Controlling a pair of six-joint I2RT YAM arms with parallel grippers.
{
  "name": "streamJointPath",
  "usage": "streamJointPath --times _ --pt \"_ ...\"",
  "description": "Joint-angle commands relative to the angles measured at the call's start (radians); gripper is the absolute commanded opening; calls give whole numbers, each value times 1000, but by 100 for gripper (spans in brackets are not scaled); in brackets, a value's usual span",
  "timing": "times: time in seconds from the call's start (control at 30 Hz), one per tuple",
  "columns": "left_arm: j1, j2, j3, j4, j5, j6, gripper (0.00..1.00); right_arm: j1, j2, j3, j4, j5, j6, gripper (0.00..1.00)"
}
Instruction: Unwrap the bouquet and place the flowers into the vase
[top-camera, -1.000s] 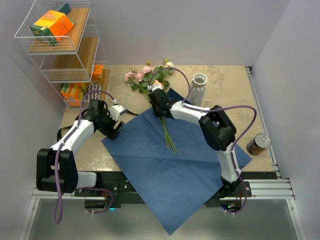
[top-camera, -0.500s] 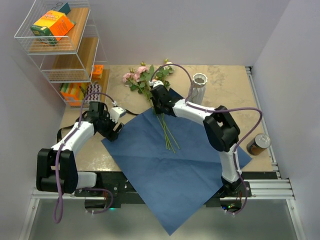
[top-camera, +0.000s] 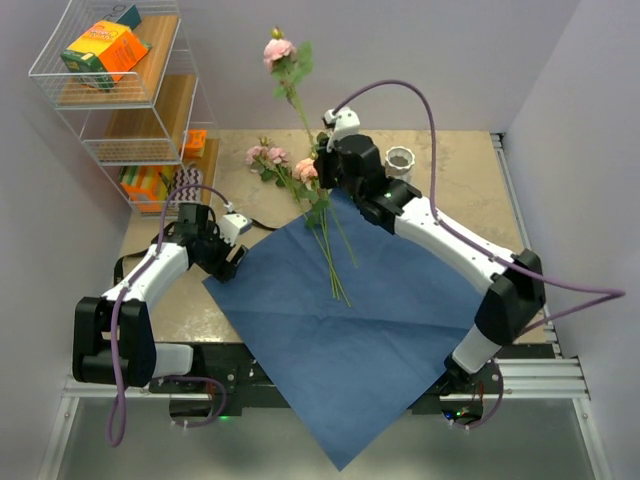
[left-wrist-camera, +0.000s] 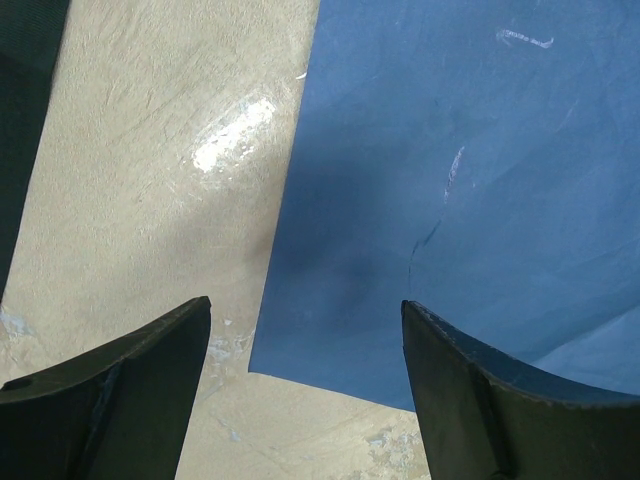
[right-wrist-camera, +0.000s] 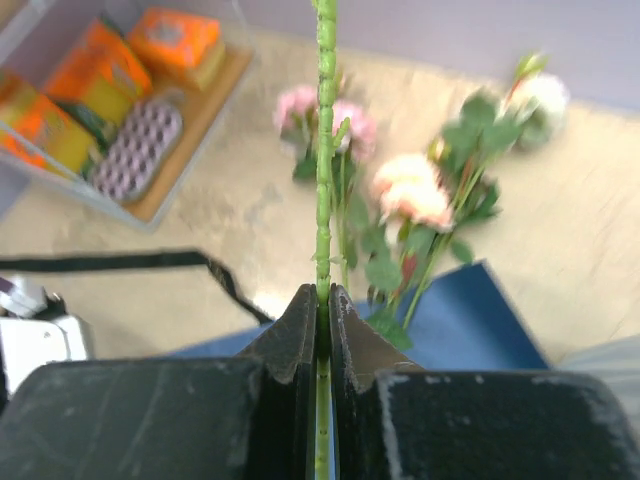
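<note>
— What is being moved?
— One rose (top-camera: 279, 48) is being lifted by the right gripper (right-wrist-camera: 320, 292), just shut tight on its stem, likely for the vase (top-camera: 399, 160) by the table's (top-camera: 460, 185) far edge.
— And left behind?
— Other flowers (top-camera: 268, 156), near it. The left gripper (left-wrist-camera: 305, 303) is being held wide, empty.

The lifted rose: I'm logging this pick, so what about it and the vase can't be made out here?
Right wrist view: rose head cut off by the top edge; only the stem shows in the right gripper.
Top view: vase body mostly hidden behind the right arm; only its top shows.
Right wrist view: other flowers blurred.
</note>
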Motion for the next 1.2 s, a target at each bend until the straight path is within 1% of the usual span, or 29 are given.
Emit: streamJointPath --times 0.0,0.07,0.1,0.13,0.2,0.23,0.3,0.37,0.47,0.53,0.7,0.83,1.1,1.17 --pt "11 -29 15 32 9 -2 81 0 -163 -6 244 113 -139 0" --pt "12 -35 15 38 12 -1 81 2 -229 -26 409 190 -225 0" --pt "12 -35 16 38 22 4 81 0 -250 -86 501 208 -336 0" --pt "12 -37 18 35 32 8 81 -1 -286 -115 692 227 -391 0" --pt "14 -40 21 30 55 10 82 -14 -292 -160 853 268 -531 0" --pt "14 -38 24 27 59 10 82 -23 -284 -151 922 279 -555 0" --pt "14 -35 33 26 61 10 82 -67 -263 -112 933 287 -574 0" --pt "16 -32 38 24 62 15 82 -107 -248 -109 999 287 -583 0" --pt "23 -32 43 18 72 30 82 -141 -223 -92 1071 299 -621 0" --pt "32 -33 47 0 102 58 82 -162 -192 -75 1123 304 -655 0" --pt "42 -27 73 -25 142 88 83 -195 -136 -49 1191 295 -701 0" --pt "48 -12 110 -55 154 94 83 -228 -97 -54 1274 296 -686 0" --pt "72 -26 135 -98 164 136 83 -276 -50 -91 1323 282 -620 0" --pt "104 -27 135 -103 167 142 83 -279 -39 -117 1335 287 -606 0"
